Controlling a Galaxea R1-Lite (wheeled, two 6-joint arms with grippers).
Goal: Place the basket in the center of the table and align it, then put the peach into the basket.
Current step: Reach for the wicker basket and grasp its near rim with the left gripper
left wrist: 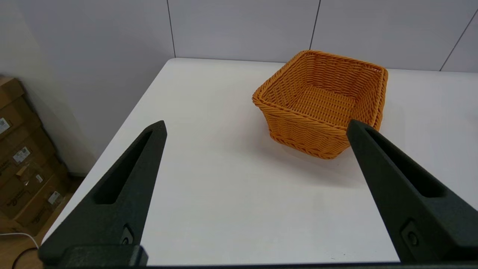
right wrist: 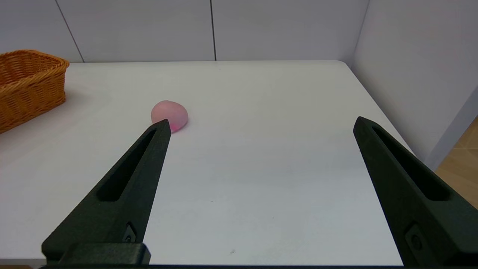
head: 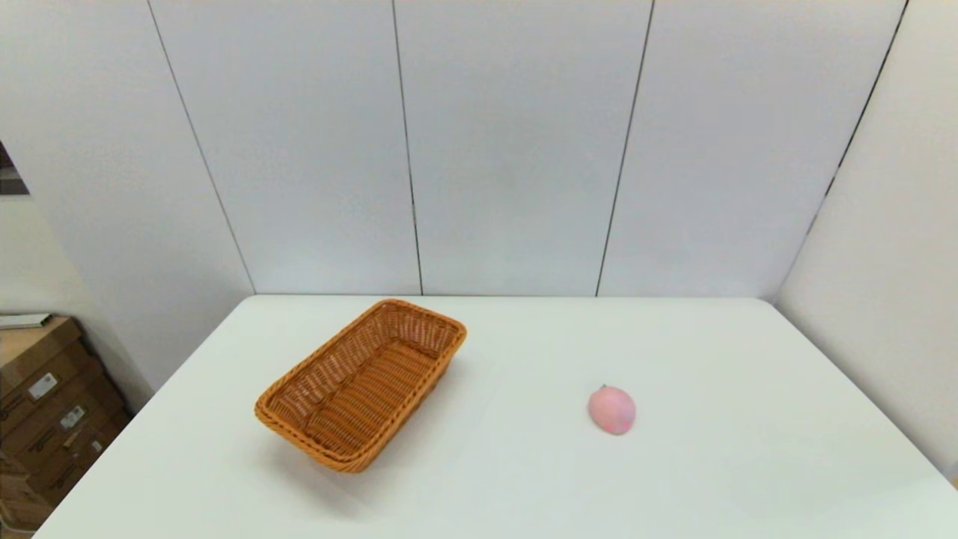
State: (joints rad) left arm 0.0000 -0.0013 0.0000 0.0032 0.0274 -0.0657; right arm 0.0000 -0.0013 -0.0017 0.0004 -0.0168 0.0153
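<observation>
Both grippers, left point(left wrist: 255, 129) and right point(right wrist: 261, 125), hang open near the table point(head: 524, 479) edge. Basket point(head: 363, 382) sits skewed left of centre, well apart from peach point(head: 611, 409); grip its near rim squarely, then slide and turn.

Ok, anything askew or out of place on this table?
The basket sits left of centre, turned diagonally to the table edges. The peach lies outside it, intact. Nothing spilled or damaged.
</observation>
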